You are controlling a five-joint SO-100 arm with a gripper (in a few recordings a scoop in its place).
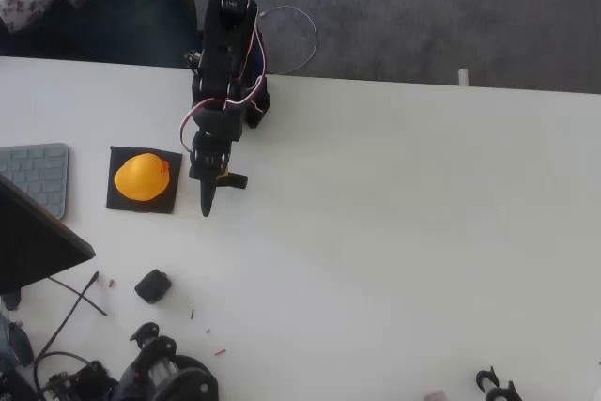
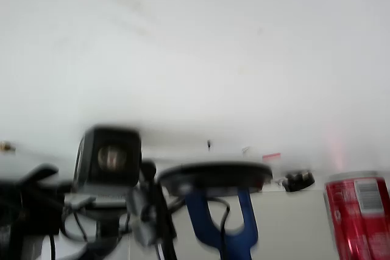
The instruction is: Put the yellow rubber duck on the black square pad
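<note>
While the yellow rubber duck [image 1: 142, 177] sits on the black square pad [image 1: 123, 197] at the left of the white worktop [image 1: 394, 232] in the overhead view, the tool [image 1: 207, 204] hangs just to the right of the pad's right edge, pointing toward the near side of the worktop and apart from the duck. Its fingers look drawn together into one narrow dark point with nothing between them, though the picture is too coarse to say for sure whether a small gap remains. The duck covers most of the pad's middle, with its reddish beak toward the right, the side facing the tool. A grey keyboard [image 1: 38, 174] lies left of the pad, and a small black lump [image 1: 152, 285] rests nearer on the worktop, well apart from both. The wrist view is blurred; a red can [image 2: 359, 214] stands at its lower right and a black boxy device [image 2: 109, 156] at its left.
</note>
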